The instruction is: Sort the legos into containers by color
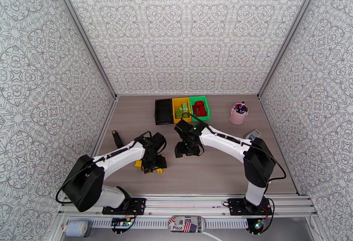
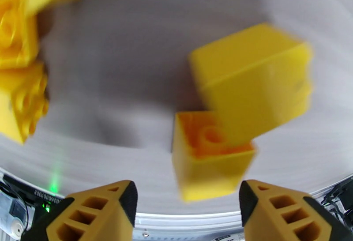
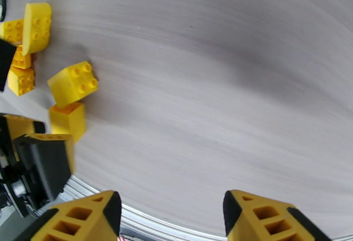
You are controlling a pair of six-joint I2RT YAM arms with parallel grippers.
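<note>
Table (image 1: 220, 171) with bins (image 1: 164, 110), yellow legos (image 3: 73, 83)

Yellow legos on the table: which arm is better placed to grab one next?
Left: the left claw is open right at a yellow lego; the right claw faces bare table.

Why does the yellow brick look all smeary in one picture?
Left wrist view: the big yellow brick is smeared, likely motion blur; right wrist view: the yellow bricks look sharp, but the table curves at its edge; top view: everything is crisp.

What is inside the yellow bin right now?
Light green legos lie in the yellow bin. Their count is unclear, and the floor under them is covered.
</note>
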